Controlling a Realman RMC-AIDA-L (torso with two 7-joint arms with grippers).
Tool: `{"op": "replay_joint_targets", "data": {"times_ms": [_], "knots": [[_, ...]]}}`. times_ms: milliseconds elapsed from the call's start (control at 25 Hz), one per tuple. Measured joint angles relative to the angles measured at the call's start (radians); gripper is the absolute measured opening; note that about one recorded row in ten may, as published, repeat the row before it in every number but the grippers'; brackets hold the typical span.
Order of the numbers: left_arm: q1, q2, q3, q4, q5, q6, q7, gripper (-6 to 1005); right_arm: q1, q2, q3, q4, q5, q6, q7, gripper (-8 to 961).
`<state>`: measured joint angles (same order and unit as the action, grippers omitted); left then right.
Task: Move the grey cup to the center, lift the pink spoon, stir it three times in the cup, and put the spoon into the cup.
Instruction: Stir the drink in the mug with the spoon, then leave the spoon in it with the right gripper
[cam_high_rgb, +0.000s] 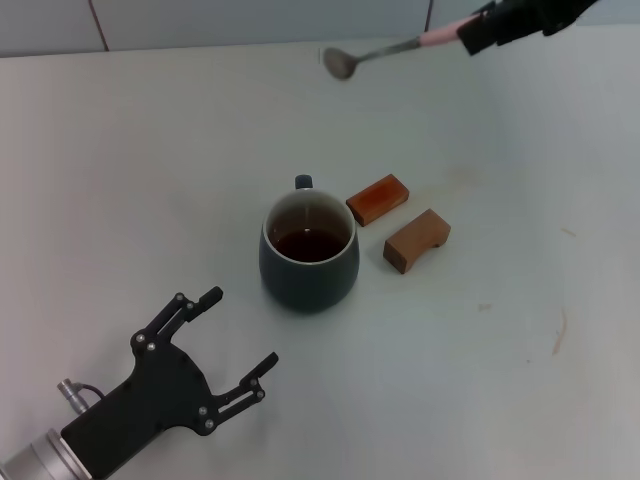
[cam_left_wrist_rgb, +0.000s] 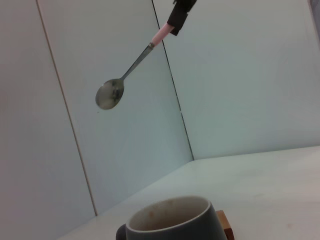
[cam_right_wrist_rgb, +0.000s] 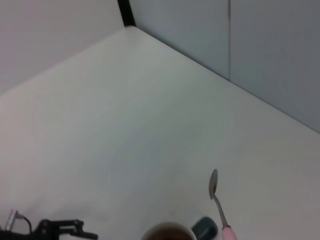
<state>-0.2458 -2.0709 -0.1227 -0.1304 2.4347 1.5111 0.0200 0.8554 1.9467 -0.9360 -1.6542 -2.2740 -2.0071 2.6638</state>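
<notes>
Counter (cam_high_rgb: 150, 170): plain white, pale wall panels behind.
Grey cup (cam_high_rgb: 308, 255): centre.
Pink spoon (cam_high_rgb: 385, 48): raised at 1 o'clock, right gripper (cam_high_rgb: 478, 37) jaws clamped on it.
Left gripper (cam_high_rgb: 232, 338): 7 o'clock, jaws apart.

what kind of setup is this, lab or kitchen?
Likely a lab test bench: bare white table boxed in by plain panel walls, with only the grey cup, two wooden blocks and the pink spoon.

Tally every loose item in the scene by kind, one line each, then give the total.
Cup: 1
Spoon, held in the air by the right gripper: 1
Wooden blocks: 2
Total: 4
</notes>
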Motion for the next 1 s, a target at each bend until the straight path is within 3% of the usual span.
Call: {"op": "replay_joint_targets", "data": {"times_ms": [40, 280, 440, 640, 1000], "knots": [[0.000, 0.000, 0.000, 0.000, 0.000, 0.000, 0.000, 859, 0.049, -0.003, -0.007, 0.050, -0.032, -0.023, -0.003, 125], [-0.005, 0.000, 0.000, -0.001, -0.001, -0.004, 0.000, 859, 0.128, -0.001, -0.036, 0.119, -0.051, -0.044, -0.008, 125], [-0.005, 0.000, -0.005, 0.000, -0.001, -0.004, 0.000, 859, 0.215, -0.019, -0.042, 0.210, -0.100, -0.070, -0.002, 124], [-0.005, 0.000, -0.012, 0.000, 0.000, -0.004, 0.000, 859, 0.274, -0.023, -0.050, 0.276, -0.142, -0.092, -0.002, 124], [-0.006, 0.000, -0.026, -0.005, 0.000, 0.003, 0.000, 859, 0.307, -0.010, -0.093, 0.449, -0.182, -0.034, -0.036, 125]]}}
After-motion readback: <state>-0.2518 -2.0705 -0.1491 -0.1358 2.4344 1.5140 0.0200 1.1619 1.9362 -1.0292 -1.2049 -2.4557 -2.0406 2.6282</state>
